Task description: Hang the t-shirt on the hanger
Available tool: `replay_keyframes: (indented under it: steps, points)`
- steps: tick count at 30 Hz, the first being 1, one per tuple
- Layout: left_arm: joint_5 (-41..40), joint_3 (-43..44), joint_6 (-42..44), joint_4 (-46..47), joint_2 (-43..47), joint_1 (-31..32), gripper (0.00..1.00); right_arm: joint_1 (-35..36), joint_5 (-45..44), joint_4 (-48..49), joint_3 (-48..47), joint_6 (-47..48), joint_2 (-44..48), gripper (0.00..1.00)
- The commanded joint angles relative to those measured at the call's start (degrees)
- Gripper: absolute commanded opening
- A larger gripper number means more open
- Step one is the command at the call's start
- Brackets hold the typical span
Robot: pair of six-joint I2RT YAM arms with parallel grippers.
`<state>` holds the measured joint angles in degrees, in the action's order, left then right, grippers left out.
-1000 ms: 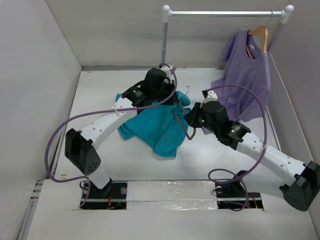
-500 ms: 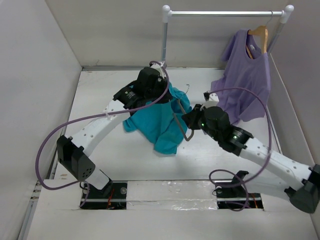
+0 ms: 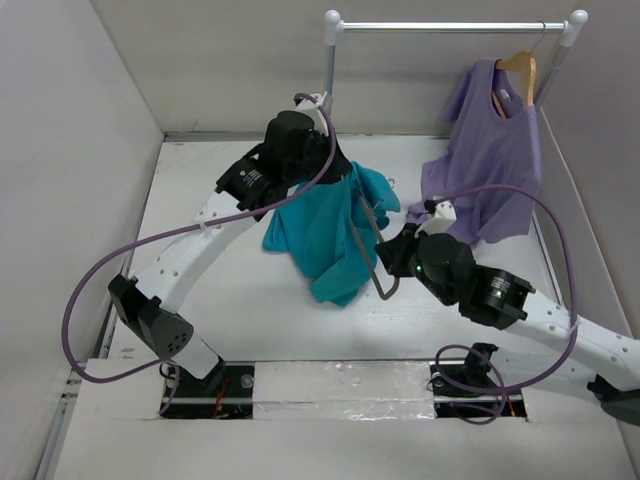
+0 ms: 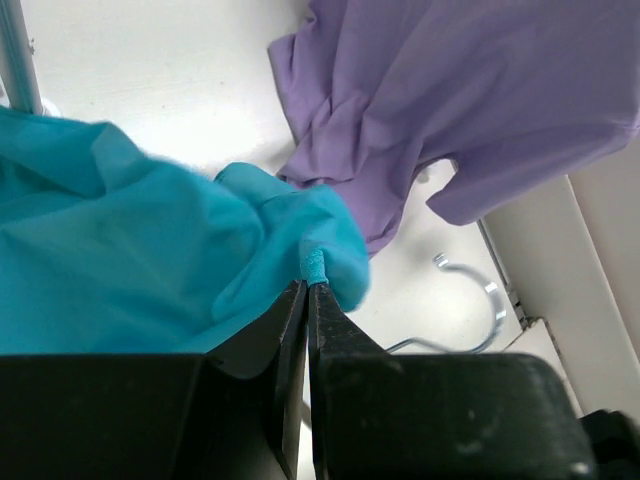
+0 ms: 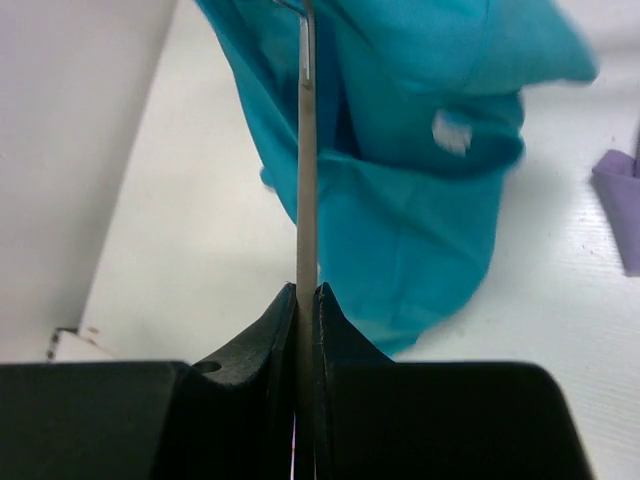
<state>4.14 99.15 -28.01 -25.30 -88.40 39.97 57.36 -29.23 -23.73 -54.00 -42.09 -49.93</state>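
The teal t-shirt [image 3: 322, 232] hangs bunched above the middle of the table. My left gripper [image 3: 338, 174] is shut on a fold of its hem [image 4: 314, 266] and holds it up. The thin grey hanger [image 3: 366, 246] stands beside and partly inside the cloth, its hook [image 4: 482, 300] showing near the purple top. My right gripper [image 3: 388, 254] is shut on the hanger's bar [image 5: 307, 160], which runs straight up from the jaws [image 5: 307, 290] along the t-shirt [image 5: 420, 200]. Part of the hanger is hidden by cloth.
A lilac short-sleeved top [image 3: 490, 150] hangs on a wooden hanger [image 3: 520, 68] from the metal rail [image 3: 450, 26] at the back right, its lower part resting on the table. The rail's post [image 3: 328, 80] stands just behind the left gripper. White walls close in both sides.
The left gripper has lifted the t-shirt up, so it now hangs narrower. The right arm has shifted right and nearer with the hanger.
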Motion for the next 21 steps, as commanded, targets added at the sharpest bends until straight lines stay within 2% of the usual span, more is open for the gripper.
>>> replay_keyframes:
  steps: [1, 3, 4, 6, 7, 9, 10, 13, 14, 15, 16, 18, 19, 20, 21]
  points:
    - [0.1, 3.2, 1.2, 1.7, 2.1, -0.2, 0.0, 3.1, -7.0, -8.4, -3.5, -2.7, -0.9, 0.0]
    - [3.1, 1.8, 1.2, 3.1, 4.3, -0.2, 0.0, 3.6, -11.8, -7.2, -2.3, -3.6, 0.0, 0.0]
    - [3.7, -0.6, 1.5, 3.7, 5.0, 1.8, 0.0, 2.8, -12.8, -3.4, -1.8, -3.1, 0.4, 0.0]
    - [8.7, -3.3, 3.6, 5.8, 7.3, 3.4, 0.0, 0.2, -12.5, 3.5, -0.4, 2.0, 0.8, 0.0]
    - [10.8, -5.9, 4.4, 6.3, 7.5, 4.1, 0.0, -0.8, -11.6, 11.0, 0.0, 4.3, 0.5, 0.0]
    - [14.7, -8.6, 6.4, 6.8, 9.2, 5.2, 0.0, -2.1, -11.1, 17.2, 0.5, 10.2, -0.9, 0.0]
    - [16.2, -10.8, 6.8, 6.8, 10.5, 5.2, 0.09, -2.1, -11.9, 22.0, 0.6, 12.5, -1.2, 0.0]
    - [16.7, -12.3, 10.5, 5.8, 12.5, 5.2, 0.28, -2.1, -12.3, 34.0, 2.0, 17.7, -1.5, 0.0]
    - [16.0, -12.3, 11.6, 5.4, 13.9, 5.2, 0.41, -2.1, -12.1, 37.0, 2.5, 20.5, -1.2, 0.0]
    - [14.9, -12.1, 12.8, 4.5, 14.5, 5.2, 0.46, -2.1, -11.9, 39.5, 3.5, 21.6, -1.1, 0.0]
    - [12.8, -11.8, 13.7, 4.2, 15.3, 5.2, 0.48, -2.1, -11.8, 42.4, 3.5, 22.2, -1.1, 0.0]
    - [2.7, -12.4, 13.6, 5.9, 18.2, 5.2, 0.54, -2.1, -11.3, 44.1, 3.1, 24.0, -1.0, 0.0]
    - [-0.4, -13.9, 13.3, 7.2, 19.3, 3.2, 0.57, -2.1, -10.8, 45.0, 2.7, 24.6, -0.3, 0.0]
    - [-5.8, -14.9, 12.1, 8.6, 21.0, 1.4, 0.65, -1.4, -10.6, 45.0, 2.4, 25.6, 0.3, 0.0]
    - [-6.7, -15.7, 11.6, 11.7, 21.4, -1.0, 0.68, -1.4, -10.4, 45.1, 2.2, 26.2, 0.9, 0.0]
